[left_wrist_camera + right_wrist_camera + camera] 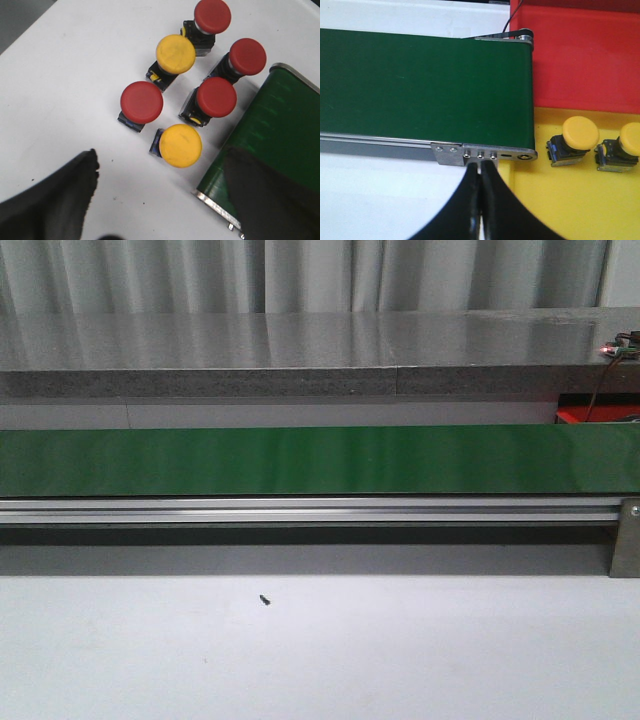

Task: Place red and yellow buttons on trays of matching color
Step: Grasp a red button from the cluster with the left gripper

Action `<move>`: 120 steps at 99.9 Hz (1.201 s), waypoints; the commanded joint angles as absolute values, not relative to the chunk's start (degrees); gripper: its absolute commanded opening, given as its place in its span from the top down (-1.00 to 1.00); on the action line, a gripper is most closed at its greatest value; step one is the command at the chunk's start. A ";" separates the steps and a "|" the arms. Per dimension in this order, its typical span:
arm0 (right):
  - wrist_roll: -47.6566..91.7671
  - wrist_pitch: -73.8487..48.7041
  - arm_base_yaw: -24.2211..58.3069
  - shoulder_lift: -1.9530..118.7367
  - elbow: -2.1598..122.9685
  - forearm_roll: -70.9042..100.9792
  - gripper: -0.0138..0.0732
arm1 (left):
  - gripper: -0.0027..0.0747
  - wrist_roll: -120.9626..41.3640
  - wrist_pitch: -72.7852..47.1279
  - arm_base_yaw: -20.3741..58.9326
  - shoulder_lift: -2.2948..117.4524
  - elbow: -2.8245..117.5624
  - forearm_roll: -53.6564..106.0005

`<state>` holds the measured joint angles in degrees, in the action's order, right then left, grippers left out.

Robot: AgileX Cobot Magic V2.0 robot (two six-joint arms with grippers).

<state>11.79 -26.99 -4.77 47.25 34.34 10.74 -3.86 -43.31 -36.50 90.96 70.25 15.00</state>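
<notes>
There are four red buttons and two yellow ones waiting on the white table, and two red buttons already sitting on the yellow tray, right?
Not quite. The two buttons on the yellow tray are yellow, not red, as the right wrist view shows. The rest holds: the left wrist view shows four red buttons and two yellow ones on the white table.

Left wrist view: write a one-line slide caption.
Open left fingers above four red buttons, two yellow buttons, beside green belt.

Green belt running across white table on aluminium rail, grey ledge and curtain behind, small dark speck on table.
</notes>
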 commanded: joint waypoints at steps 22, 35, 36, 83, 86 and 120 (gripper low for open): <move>11.84 -23.02 -4.73 46.63 35.86 10.84 0.84 | -0.67 -3.80 -45.70 -36.63 100.83 80.60 15.46; 11.84 -23.02 -4.73 46.63 35.86 10.84 0.84 | -0.67 -3.41 -47.16 -36.63 105.62 84.19 15.46; 11.84 -23.02 -4.73 46.63 35.86 10.84 0.84 | -0.67 -3.41 -47.49 -36.63 105.85 84.54 15.32; 11.84 -23.02 -4.73 46.69 35.86 10.84 0.84 | -0.39 -3.41 -47.84 -36.63 110.75 87.07 12.45; 11.84 -23.02 -4.73 46.69 35.86 10.84 0.84 | -0.35 -3.41 -47.72 -36.63 111.11 87.07 12.45; 11.84 -23.02 -4.73 46.69 35.86 10.84 0.84 | 0.41 -3.41 -45.87 -36.63 111.87 87.80 13.91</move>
<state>11.79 -26.89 -4.77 47.25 34.34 10.74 -3.94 -47.58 -36.50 115.04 85.49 12.79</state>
